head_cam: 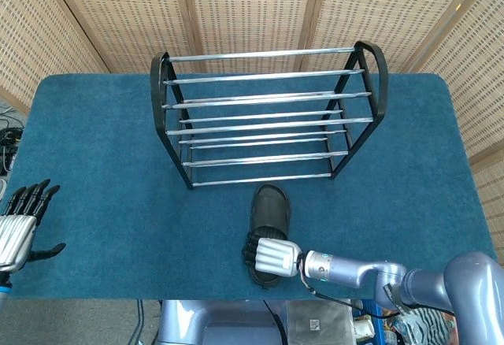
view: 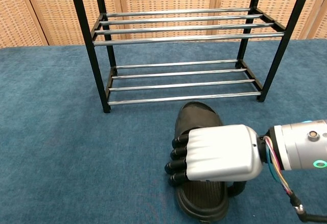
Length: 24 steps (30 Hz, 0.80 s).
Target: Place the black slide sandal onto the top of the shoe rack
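Note:
The black slide sandal (head_cam: 269, 209) (view: 196, 122) lies on the blue carpeted table just in front of the shoe rack (head_cam: 268, 113) (view: 179, 35), toe strap toward the rack. My right hand (head_cam: 272, 256) (view: 217, 154) covers the sandal's heel half, fingers curled down over its left edge and thumb at its right side, gripping it. The sandal still rests on the table. My left hand (head_cam: 20, 224) hovers at the table's far left edge, fingers spread and holding nothing; the chest view does not show it.
The rack is black-framed with chrome bars in three tiers, standing mid-table at the back. Woven screens (head_cam: 252, 6) close off the rear. Blue carpet (head_cam: 94, 164) stretches wide on both sides of the rack.

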### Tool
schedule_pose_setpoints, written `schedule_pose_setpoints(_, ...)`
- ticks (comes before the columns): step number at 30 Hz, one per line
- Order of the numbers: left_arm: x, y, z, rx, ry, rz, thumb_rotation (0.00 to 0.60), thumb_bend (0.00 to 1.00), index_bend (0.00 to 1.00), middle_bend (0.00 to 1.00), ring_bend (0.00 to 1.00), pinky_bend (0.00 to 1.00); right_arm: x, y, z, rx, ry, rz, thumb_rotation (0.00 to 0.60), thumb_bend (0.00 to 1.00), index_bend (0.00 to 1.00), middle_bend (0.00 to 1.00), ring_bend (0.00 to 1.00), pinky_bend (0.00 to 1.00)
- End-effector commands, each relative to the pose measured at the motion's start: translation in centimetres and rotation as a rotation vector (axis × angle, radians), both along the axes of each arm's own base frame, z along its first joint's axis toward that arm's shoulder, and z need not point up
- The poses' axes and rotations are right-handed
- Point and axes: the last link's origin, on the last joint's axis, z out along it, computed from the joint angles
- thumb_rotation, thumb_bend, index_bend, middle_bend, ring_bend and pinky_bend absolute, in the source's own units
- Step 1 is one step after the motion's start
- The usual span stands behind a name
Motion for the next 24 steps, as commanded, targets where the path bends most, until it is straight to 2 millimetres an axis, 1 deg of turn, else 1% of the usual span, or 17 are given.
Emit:
schedule_pose_setpoints(1,0.0,0.0,0.0,-0.001,0.000,-0.001,0.600,0.14,0.00,0.00,0.00,0.00,0.1,0.5,0.5,0.014,-0.037,0.018,0.600,0.65,0.67,0.59,0.46,0.49)
schedule_pose_setpoints(6,0.0,0.0,-0.1,-0.001,0.002,-0.001,0.600,0.14,0.00,0.00,0.00,0.00,-0.1,0.8,1.2,0.018,-0.060,0.043,0.600,0.67,0.69,0.61,0.48,0.51)
schedule_pose_setpoints(9,0.1,-0.1,-0.1,-0.002,0.000,-0.003,0.600,0.14,0.00,0.00,0.00,0.00,-0.4,0.9,2.3,0.007,-0.084,0.060,0.600,0.67,0.69,0.61,0.48,0.51)
schedule_pose_setpoints(16,0.1,-0.1,0.0,-0.002,0.001,-0.004,0.600,0.14,0.00,0.00,0.00,0.00,-1.8,1.5,5.9,-0.053,-0.107,0.123,0.600,0.67,0.69,0.62,0.49,0.52)
schedule_pose_setpoints(19,0.2,-0.2,-0.1,-0.002,0.003,-0.007,0.600,0.14,0.00,0.00,0.00,0.00,-2.4,2.4,8.0,-0.072,-0.109,0.164,0.600,0.67,0.69,0.62,0.49,0.52)
schedule_pose_setpoints(24,0.3,-0.3,-0.2,-0.004,0.006,-0.009,0.600,0.14,0.00,0.00,0.00,0.00,-2.8,3.8,9.8,-0.065,-0.112,0.204,0.600,0.67,0.69,0.62,0.49,0.52)
